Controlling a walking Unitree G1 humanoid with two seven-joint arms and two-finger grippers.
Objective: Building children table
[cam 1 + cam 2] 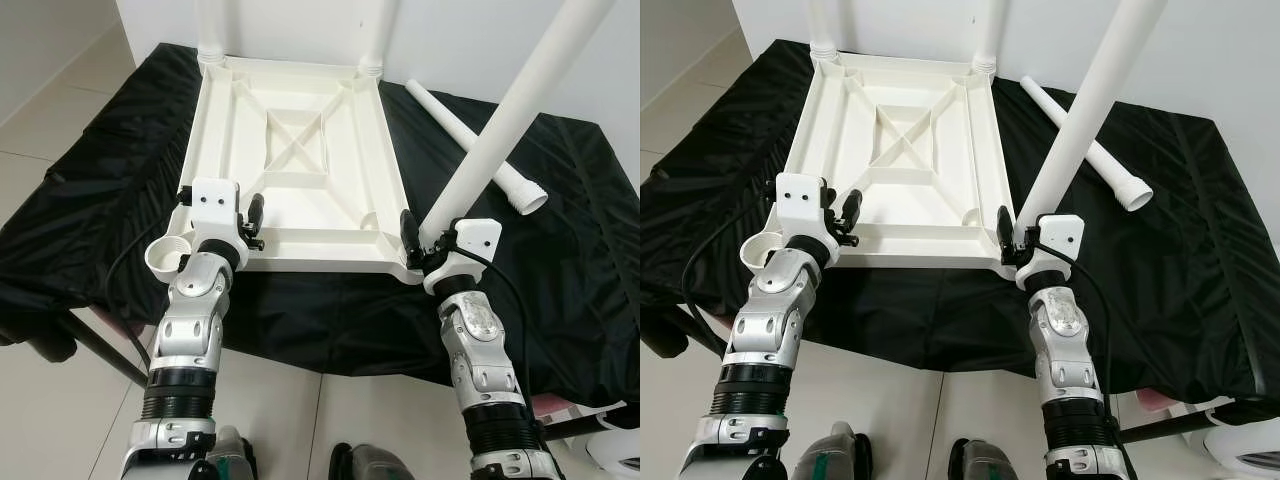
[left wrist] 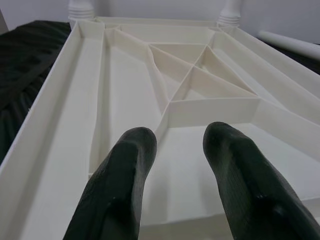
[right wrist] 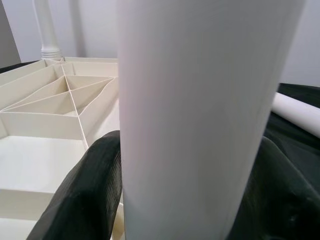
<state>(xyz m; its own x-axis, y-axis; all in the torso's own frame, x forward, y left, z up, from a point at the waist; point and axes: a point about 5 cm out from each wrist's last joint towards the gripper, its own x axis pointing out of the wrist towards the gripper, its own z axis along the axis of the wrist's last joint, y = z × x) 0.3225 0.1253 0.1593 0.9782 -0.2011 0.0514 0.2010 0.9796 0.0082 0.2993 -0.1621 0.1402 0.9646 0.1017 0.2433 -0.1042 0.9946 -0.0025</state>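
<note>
A white plastic tabletop (image 1: pixel 300 160) lies upside down on a black cloth (image 1: pixel 560 260) covering a low stand, its ribbed underside with a cross brace facing up. Two white legs (image 1: pixel 213 25) stand upright in the sockets at the tabletop's far corners; their upper lengths are cut off by the frame edge. A loose leg (image 1: pixel 470 140) lies flat on the cloth off the tabletop's far right corner, its flared end pointing to the right.

The right gripper (image 1: pixel 425 238) sits at the near right corner of the tabletop, fingers clenched on a third leg (image 1: pixel 510 105). This leg leans up and away to the right, top out of frame. Its lower end is hidden behind the gripper, so its seating in the corner socket cannot be confirmed. In the right wrist view the leg blocks most of the picture.

The left gripper (image 1: pixel 250 222) rests over the near left edge of the tabletop, fingers (image 2: pixel 125 190) spread apart and holding nothing. The near left socket (image 1: pixel 167 256) sticks out beside the left wrist.
</note>
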